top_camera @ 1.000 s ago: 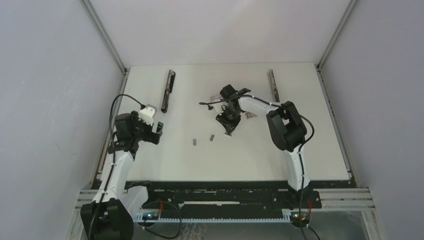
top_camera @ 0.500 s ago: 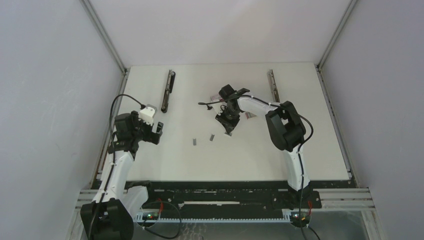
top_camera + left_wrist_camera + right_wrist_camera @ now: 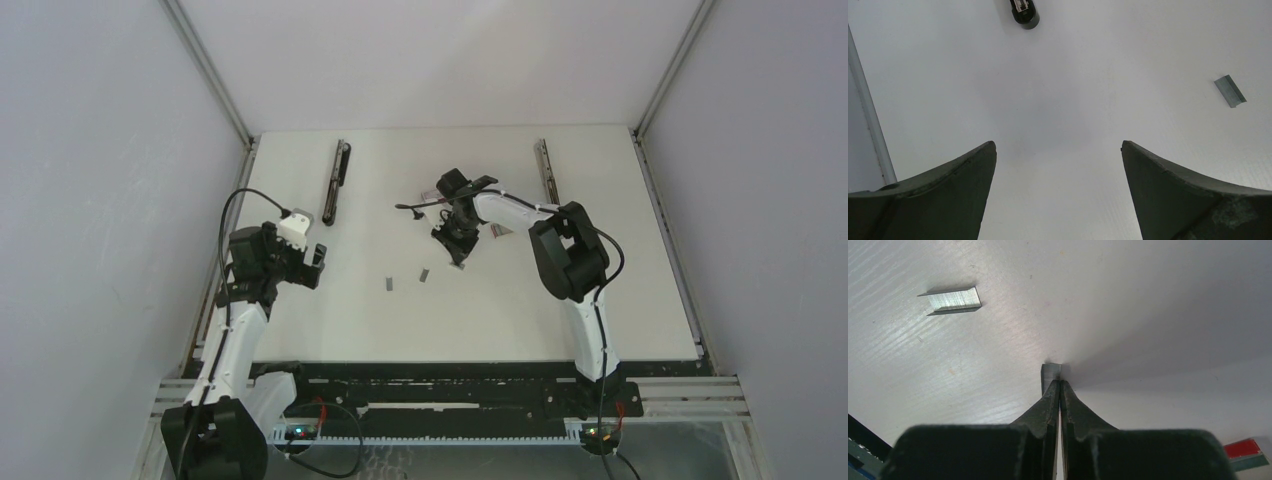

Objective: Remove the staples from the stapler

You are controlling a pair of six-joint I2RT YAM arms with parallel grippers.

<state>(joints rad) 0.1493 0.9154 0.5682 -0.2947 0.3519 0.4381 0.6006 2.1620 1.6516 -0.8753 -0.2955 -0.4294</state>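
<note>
Staples: three short grey strips, all on the white counter (image 3: 600,300), none in a stapler.
- Strip 1 (image 3: 388,283) lies flat near the counter's centre, toward 7 o'clock.
- Strip 2 (image 3: 424,273) lies just beside strip 1, at its 2 o'clock, apart from it.
- Strip 3 (image 3: 1050,372) sits at the tips of the right hand (image 3: 1059,382).

Staplers: two long dark bars.
- The far-left stapler (image 3: 337,182) lies at the counter's 11 o'clock.
- The far-right stapler (image 3: 545,170) lies at 1 o'clock.

Containers: one small red-and-white box (image 3: 497,231), at 3 o'clock of the right hand, and a second small box, partly hidden behind the hand, at its 11 o'clock. Their contents are not visible.

Hands:
- Right hand: fingers pressed together, tips down on the counter and touching strip 3. Whether the strip is pinched cannot be told.
- Left hand (image 3: 1058,145): fingers spread wide, holding nothing, above bare counter at 9 o'clock, well apart from strip 1.
</note>
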